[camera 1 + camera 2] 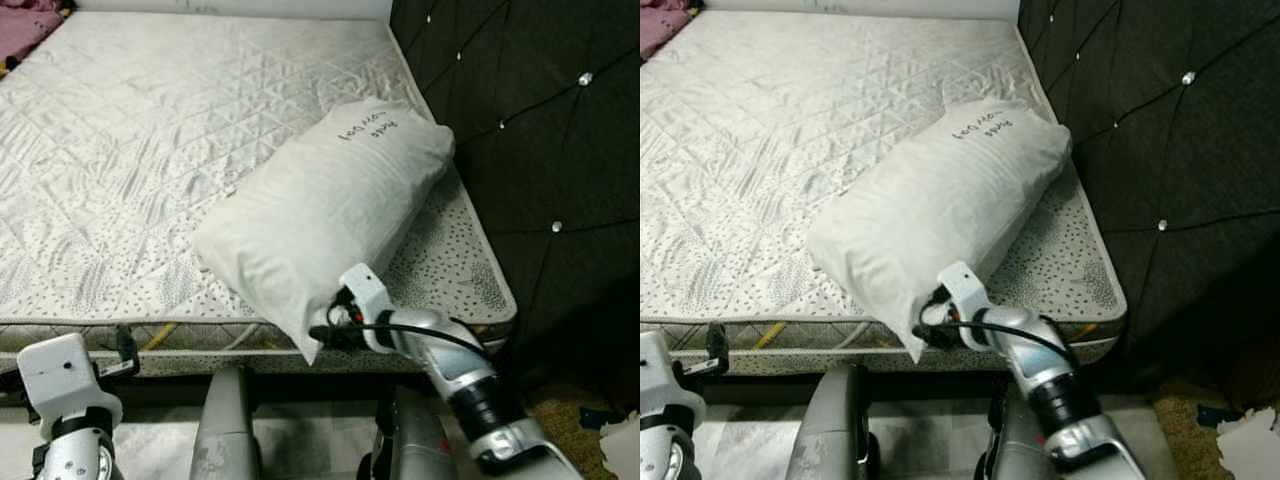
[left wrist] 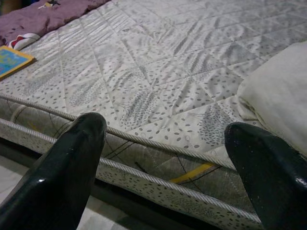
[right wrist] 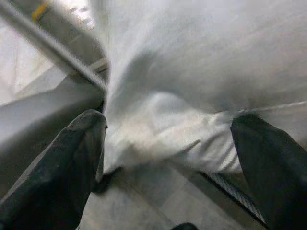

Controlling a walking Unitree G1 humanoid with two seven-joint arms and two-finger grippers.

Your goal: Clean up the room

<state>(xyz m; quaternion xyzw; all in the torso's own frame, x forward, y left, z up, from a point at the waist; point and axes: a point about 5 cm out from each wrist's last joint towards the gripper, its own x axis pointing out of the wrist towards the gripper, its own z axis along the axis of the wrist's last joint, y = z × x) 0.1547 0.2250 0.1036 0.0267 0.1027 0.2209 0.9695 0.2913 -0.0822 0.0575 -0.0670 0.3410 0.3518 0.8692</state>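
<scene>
One plump white pillow (image 1: 330, 205) lies slanted at the near right corner of the quilted, dotted mattress (image 1: 150, 140), its soft lower end hanging over the near edge. The right gripper (image 3: 168, 143) has released jaws wide around that wrinkled end. The left wrist view adds a purple cloth (image 2: 38, 19) and a flat blue-yellow book (image 2: 12, 60) at the mattress's far side, seen beyond the left gripper's (image 2: 163, 158) spread glossy jaws.

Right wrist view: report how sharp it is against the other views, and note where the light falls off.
Right wrist view: smeared and soft, the pillow a pale blur between the right pincer fingers. Left wrist view: crisp, mattress print legible, glossy highlights on the left pincer fingers. Left eye view: sharp and evenly lit on the mattress, the headboard falling into deep shadow toward the floor.
</scene>
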